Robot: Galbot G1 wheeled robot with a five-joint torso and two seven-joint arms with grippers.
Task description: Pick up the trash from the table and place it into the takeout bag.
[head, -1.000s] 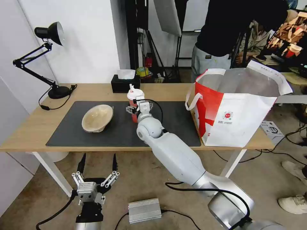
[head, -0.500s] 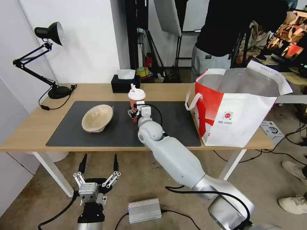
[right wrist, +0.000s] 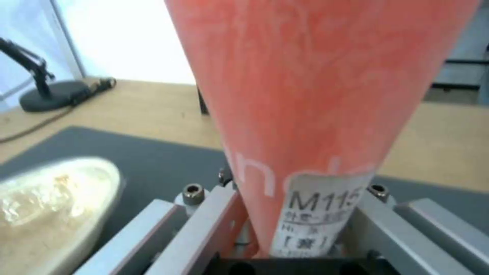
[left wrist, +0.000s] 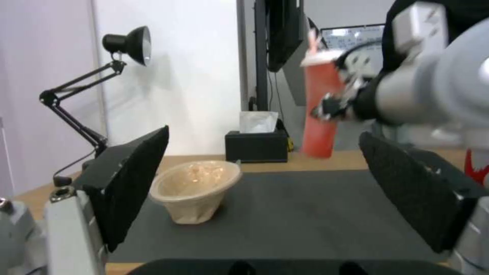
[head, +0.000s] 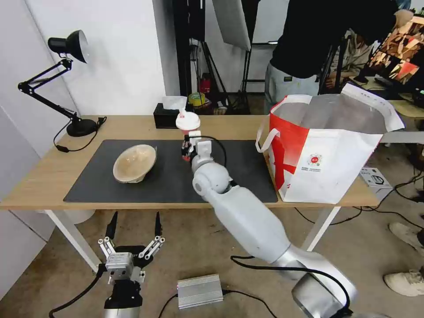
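right end effector (head: pixel 189 149) clamped on red cup (head: pixel 187 126) above mat, left end effector (head: pixel 134 226) apart, low

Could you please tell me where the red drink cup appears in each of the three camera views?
Head view: red drink cup centre, held by the right gripper.
Left wrist view: upper right of centre.
Right wrist view: close-up, centre.
Shared landmark: beige bowl.

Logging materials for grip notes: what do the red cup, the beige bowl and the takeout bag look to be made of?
Red cup, held off the mat by the right tool: probably clear plastic, with a printed sticker and a white plastic-looking lid. Beige bowl: matte moulded pulp or fibre, judging by its thin, uneven rim. Takeout bag: likely soft woven or non-woven fabric, lined with creased silver foil.
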